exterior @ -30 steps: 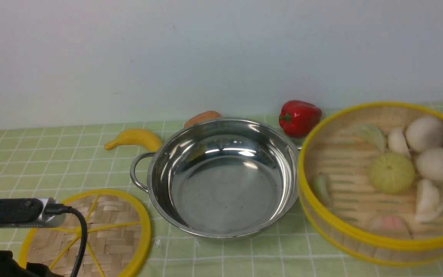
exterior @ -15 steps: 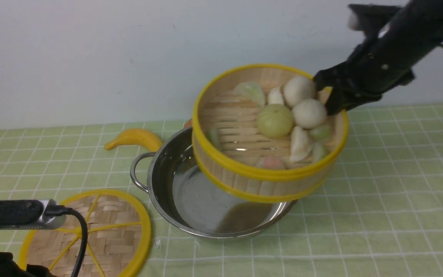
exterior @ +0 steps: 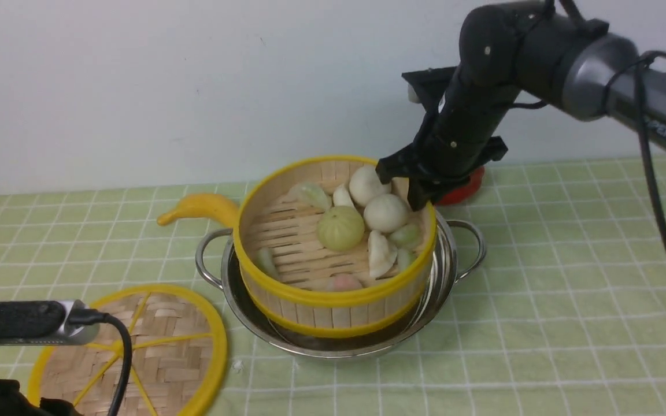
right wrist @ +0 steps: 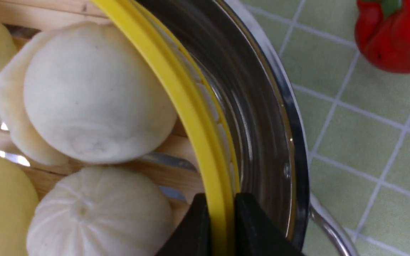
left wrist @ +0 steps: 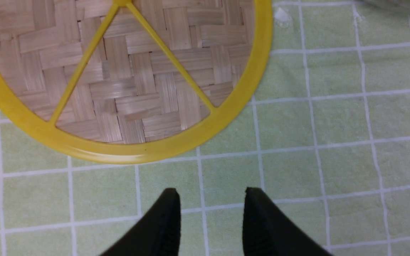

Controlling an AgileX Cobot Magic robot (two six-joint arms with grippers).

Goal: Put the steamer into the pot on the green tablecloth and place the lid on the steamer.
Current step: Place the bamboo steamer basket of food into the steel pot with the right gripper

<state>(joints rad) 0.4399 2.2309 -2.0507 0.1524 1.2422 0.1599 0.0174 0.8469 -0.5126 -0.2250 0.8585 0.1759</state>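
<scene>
Steamer, loaded with white and green buns, is being lowered into the steel pot on the green tablecloth; the right gripper is clamped on its far yellow rim. The left gripper hangs with jaws parted just beside the flat woven lid, holding nothing.

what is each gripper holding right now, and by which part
The right gripper is shut on the steamer, pinching its yellow top rim on the far right side. The left gripper is open and holds nothing, hovering near the lid.
</scene>
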